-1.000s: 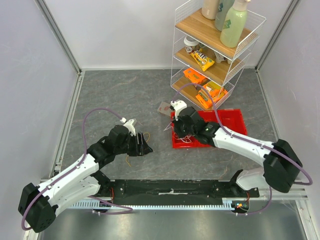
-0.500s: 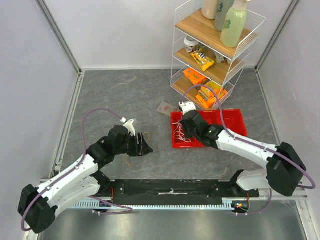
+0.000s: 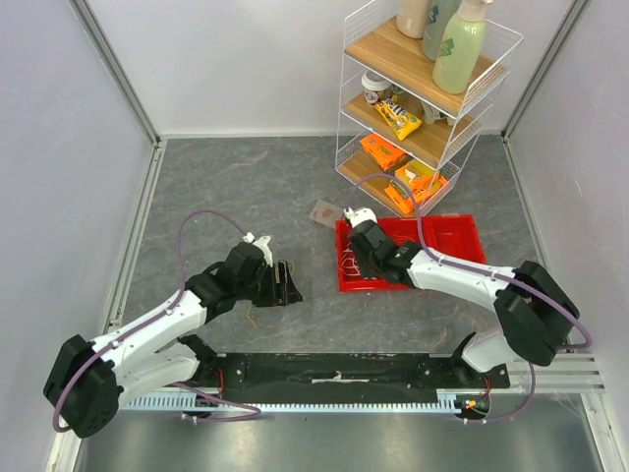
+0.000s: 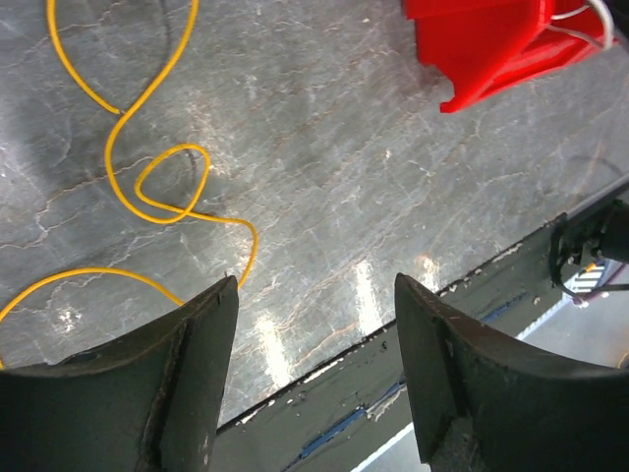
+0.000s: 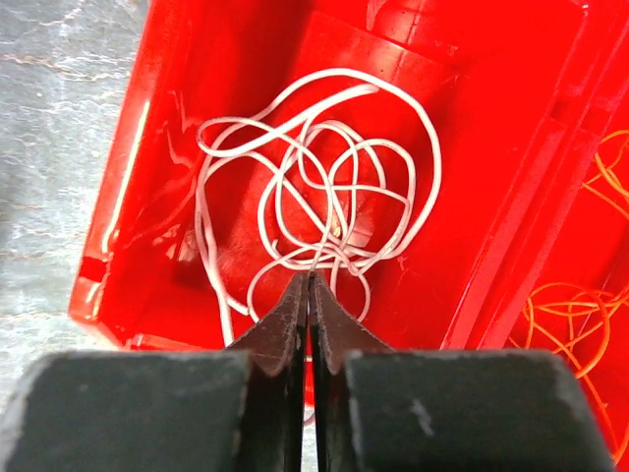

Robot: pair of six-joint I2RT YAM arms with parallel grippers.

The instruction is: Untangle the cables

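My right gripper (image 5: pixel 311 279), jaws pressed together, points into the white cable (image 5: pixel 324 187) coiled in the red bin (image 5: pixel 123 157). My left gripper (image 4: pixel 314 295) gapes wide, with the yellow cable (image 4: pixel 172 182) ahead to its left.

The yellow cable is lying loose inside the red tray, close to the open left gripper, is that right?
Not quite. The yellow cable lies on the grey table, outside the red tray, as the left wrist view shows. The rest holds: it lies loose, close to the left gripper, which is open.
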